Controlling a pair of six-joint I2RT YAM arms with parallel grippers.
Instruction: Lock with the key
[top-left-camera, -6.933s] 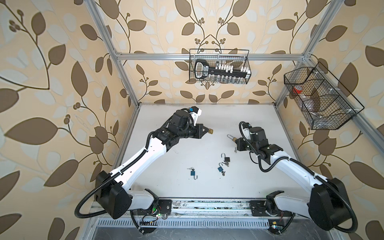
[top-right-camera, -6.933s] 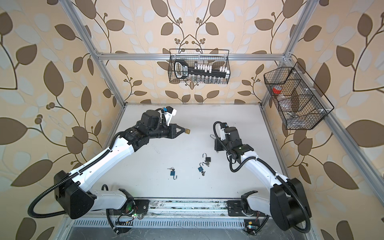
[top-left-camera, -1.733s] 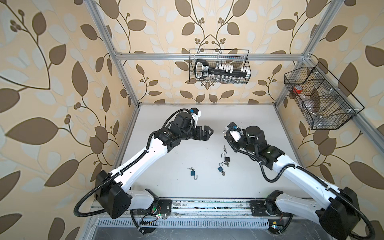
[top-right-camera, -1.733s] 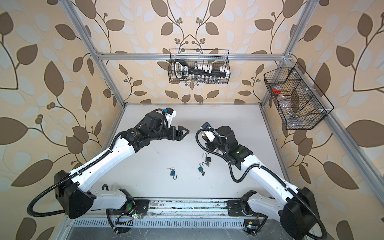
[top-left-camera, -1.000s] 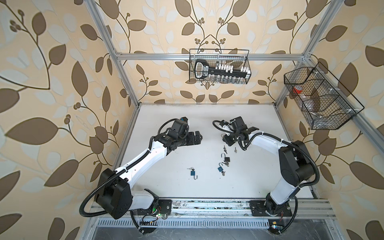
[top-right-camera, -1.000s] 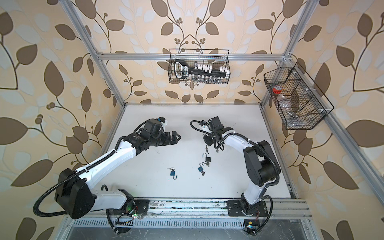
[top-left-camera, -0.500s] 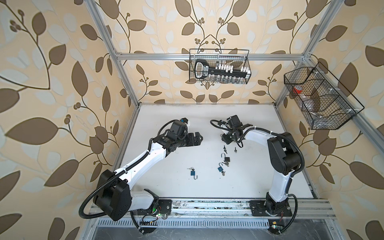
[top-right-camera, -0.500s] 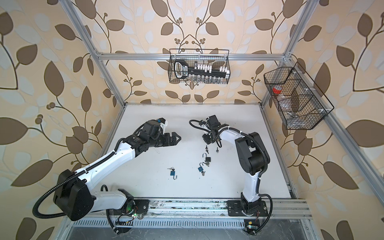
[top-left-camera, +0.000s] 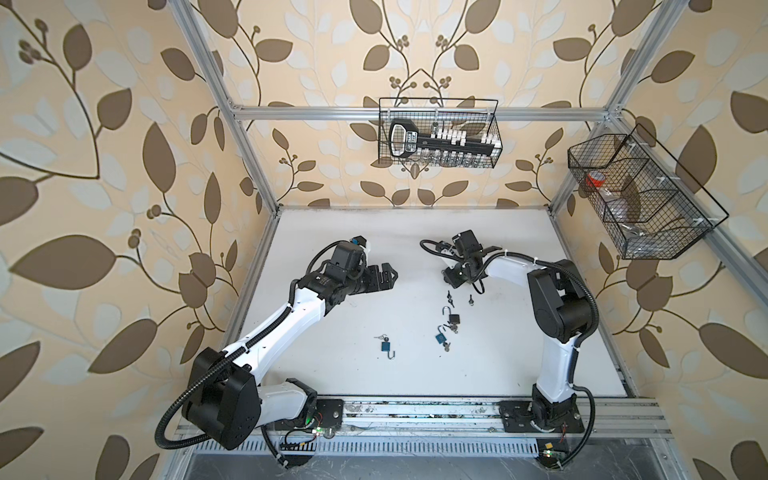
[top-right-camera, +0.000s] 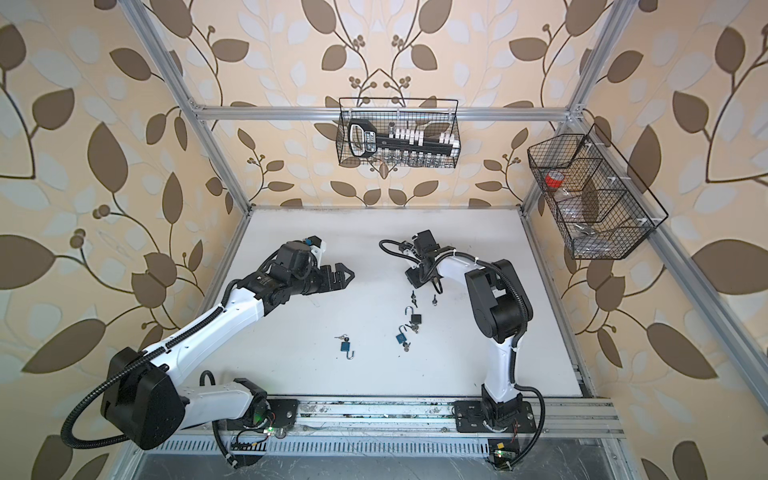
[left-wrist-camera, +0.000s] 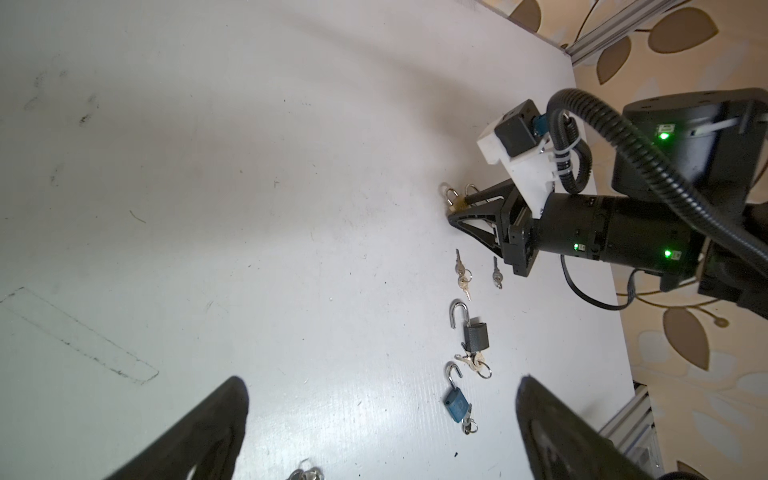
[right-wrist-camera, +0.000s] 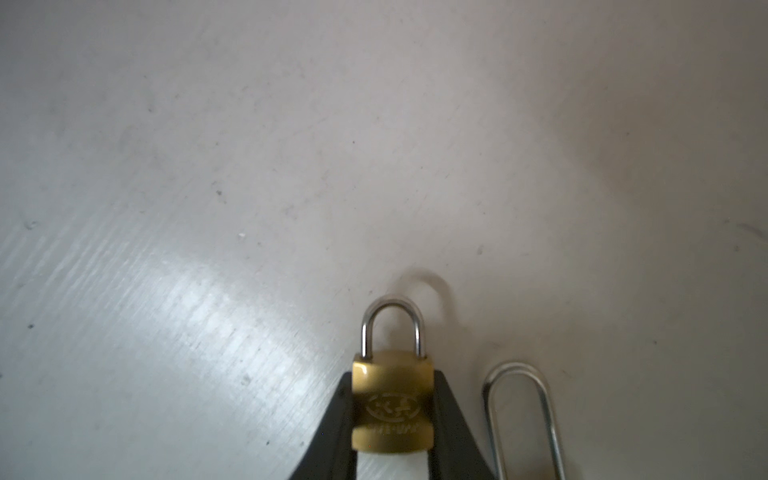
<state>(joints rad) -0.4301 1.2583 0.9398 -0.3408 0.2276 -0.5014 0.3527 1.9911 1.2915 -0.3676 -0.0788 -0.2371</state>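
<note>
I am gripping the brass padlock by its flanks in my right jaws, which are narrowed onto its body, and I am holding it low over the worktop. Both legs of its shackle look seated. No key is showing in it, though the keyway is facing out of view. My left jaws are standing wide and carrying nothing, hovering well apart from the lock. I am judging this to be the setting-down step, with the lock being put down on the worktop. The next move is calling for my right jaws to open, leave the lock on the worktop and back away. On the brass face I am making out only an embossed round emblem, and the line beneath it is too blurred to read.
</note>
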